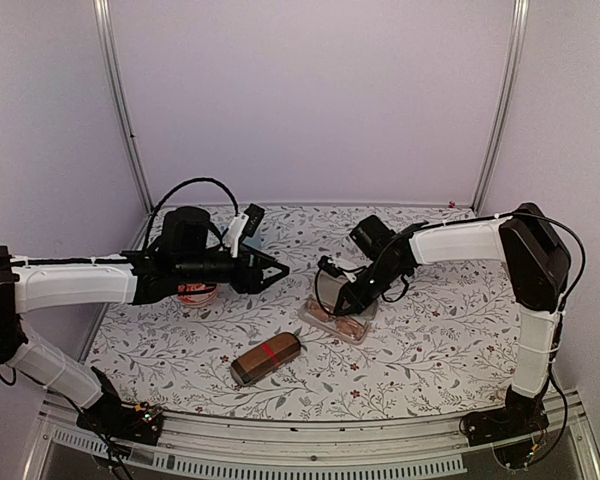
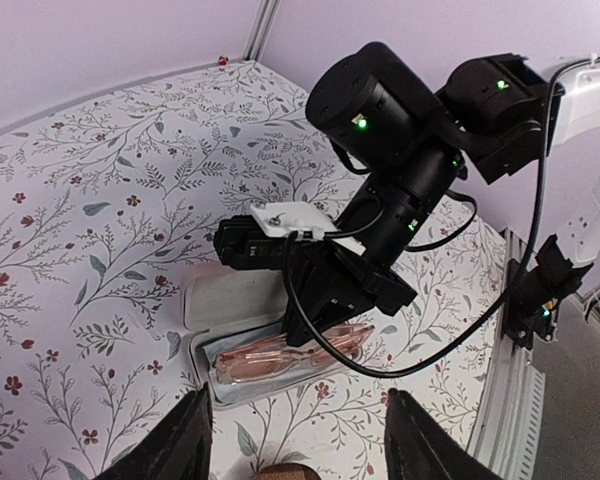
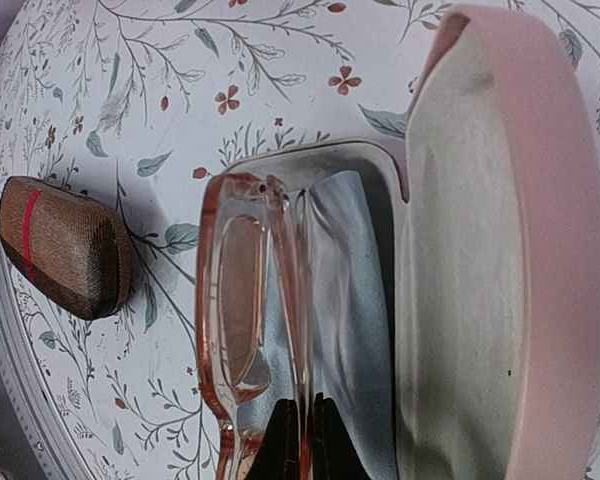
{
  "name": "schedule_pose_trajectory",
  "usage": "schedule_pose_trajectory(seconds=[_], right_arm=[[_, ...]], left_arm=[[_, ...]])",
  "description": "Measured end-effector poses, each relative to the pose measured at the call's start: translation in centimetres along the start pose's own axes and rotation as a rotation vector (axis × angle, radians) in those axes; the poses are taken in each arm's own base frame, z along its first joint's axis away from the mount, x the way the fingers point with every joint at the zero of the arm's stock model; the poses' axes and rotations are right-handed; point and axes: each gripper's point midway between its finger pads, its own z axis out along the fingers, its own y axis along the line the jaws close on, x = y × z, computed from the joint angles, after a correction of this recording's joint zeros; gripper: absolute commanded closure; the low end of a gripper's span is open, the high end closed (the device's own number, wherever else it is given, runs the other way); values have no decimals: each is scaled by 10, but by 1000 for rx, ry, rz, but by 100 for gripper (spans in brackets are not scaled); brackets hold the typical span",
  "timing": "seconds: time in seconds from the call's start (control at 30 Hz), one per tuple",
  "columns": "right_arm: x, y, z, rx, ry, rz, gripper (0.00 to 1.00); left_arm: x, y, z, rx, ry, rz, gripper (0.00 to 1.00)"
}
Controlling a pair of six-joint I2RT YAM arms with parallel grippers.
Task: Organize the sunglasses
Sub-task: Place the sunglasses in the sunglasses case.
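Pale pinkish translucent sunglasses (image 3: 242, 300) stand on edge, folded, in the open pink case (image 3: 500, 250), on a blue cloth (image 3: 345, 300). My right gripper (image 3: 302, 435) is shut on their folded frame from above. In the top view this gripper (image 1: 334, 303) hangs over the case (image 1: 315, 318) at mid-table. The left wrist view shows the sunglasses (image 2: 260, 362) in the case's tray under the right gripper. My left gripper (image 1: 280, 270) hovers open to the left of the case, holding nothing; its fingers (image 2: 195, 440) frame the scene from a distance.
A brown case with a red band (image 1: 265, 358) lies closed near the front, left of the pink case, also visible as brown case (image 3: 65, 245). A reddish round thing (image 1: 197, 292) sits partly hidden beneath my left arm. Walls enclose the floral table (image 1: 430, 340).
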Motion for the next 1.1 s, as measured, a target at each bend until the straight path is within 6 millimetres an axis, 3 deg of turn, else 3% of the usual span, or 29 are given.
schedule_pose_trajectory(seconds=[0.2, 0.57, 1.1], right_arm=[[0, 0, 1, 4, 3, -4, 98], [0, 1, 2, 18, 12, -18, 85], [4, -4, 3, 63, 33, -18, 82]], left_arm=[[0, 0, 0, 1, 0, 0, 40], [-1, 0, 3, 4, 3, -1, 40], [0, -3, 3, 19, 7, -6, 40]])
